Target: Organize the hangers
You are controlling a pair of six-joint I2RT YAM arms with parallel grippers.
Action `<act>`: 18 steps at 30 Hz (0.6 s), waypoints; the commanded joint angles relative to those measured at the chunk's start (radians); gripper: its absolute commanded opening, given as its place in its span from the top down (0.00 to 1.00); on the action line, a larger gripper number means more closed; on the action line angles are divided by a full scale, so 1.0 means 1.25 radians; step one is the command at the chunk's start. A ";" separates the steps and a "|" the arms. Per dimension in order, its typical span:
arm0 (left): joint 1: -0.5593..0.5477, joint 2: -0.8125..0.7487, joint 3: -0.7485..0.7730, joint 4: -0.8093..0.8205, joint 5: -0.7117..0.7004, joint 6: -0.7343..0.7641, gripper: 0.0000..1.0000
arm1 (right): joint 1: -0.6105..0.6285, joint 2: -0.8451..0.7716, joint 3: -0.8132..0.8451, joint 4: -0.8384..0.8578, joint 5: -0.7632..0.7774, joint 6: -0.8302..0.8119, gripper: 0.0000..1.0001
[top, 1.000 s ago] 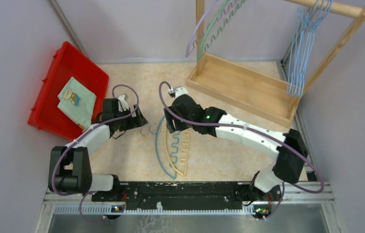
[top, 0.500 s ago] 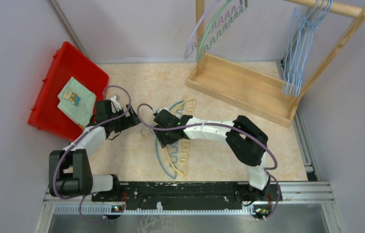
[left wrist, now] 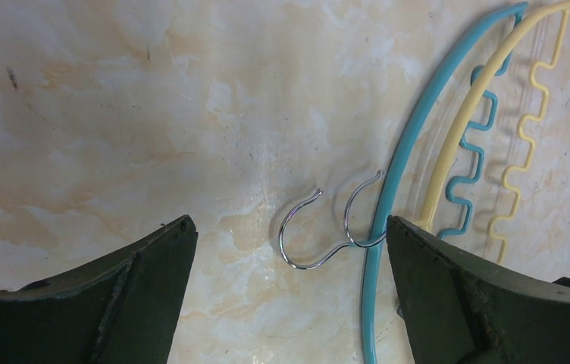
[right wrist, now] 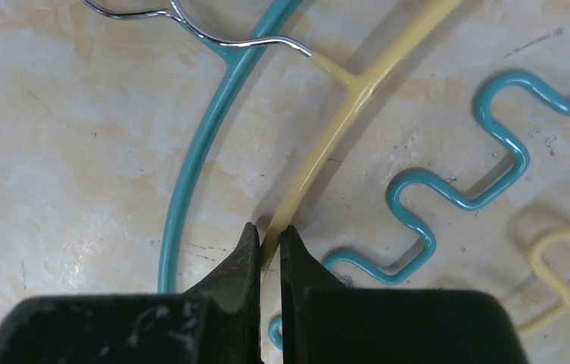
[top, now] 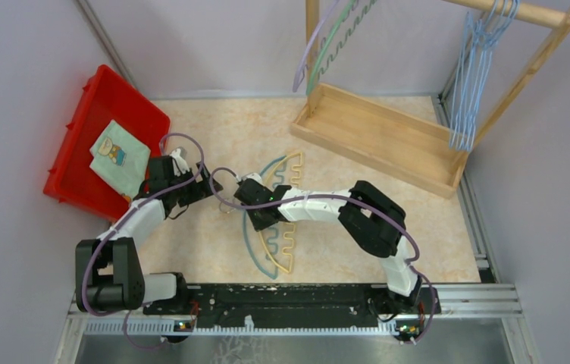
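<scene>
Two arched plastic hangers lie on the table, a blue hanger (top: 248, 236) and a yellow hanger (top: 289, 241), their metal hooks (left wrist: 305, 227) pointing left. My right gripper (right wrist: 268, 235) is shut on the yellow hanger (right wrist: 327, 144), pinching its arch just below the hook stem, beside the blue hanger (right wrist: 206, 129). My left gripper (left wrist: 288, 227) stands open over the hooks, holding nothing, with the blue hanger (left wrist: 411, 159) by its right finger. A purple hanger (top: 308, 64) and a green hanger (top: 327, 53) hang at the rack's left. Several light-blue wire hangers (top: 470, 83) hang at its right.
The wooden rack (top: 373, 136) with its tray base stands at the back right. A red bin (top: 77, 121) holding a folded cloth (top: 119, 155) sits at the left, close behind my left arm. Grey walls close in the table.
My right arm swung left and down onto the lying hangers, and its jaws closed on the yellow hanger. My left gripper shifted slightly left and stayed open.
</scene>
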 commanded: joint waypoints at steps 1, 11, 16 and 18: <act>0.007 -0.012 -0.007 0.013 0.018 -0.008 0.00 | 0.010 0.012 -0.009 -0.070 0.083 -0.006 1.00; 0.006 -0.026 -0.009 0.016 0.017 -0.009 0.01 | -0.123 -0.361 -0.099 -0.018 -0.028 0.084 1.00; 0.007 -0.020 -0.005 0.023 0.025 -0.011 0.01 | -0.200 -0.528 -0.082 -0.015 -0.095 0.106 1.00; 0.006 -0.020 -0.006 0.022 0.027 -0.011 0.00 | -0.223 -0.576 -0.069 -0.027 -0.109 0.123 1.00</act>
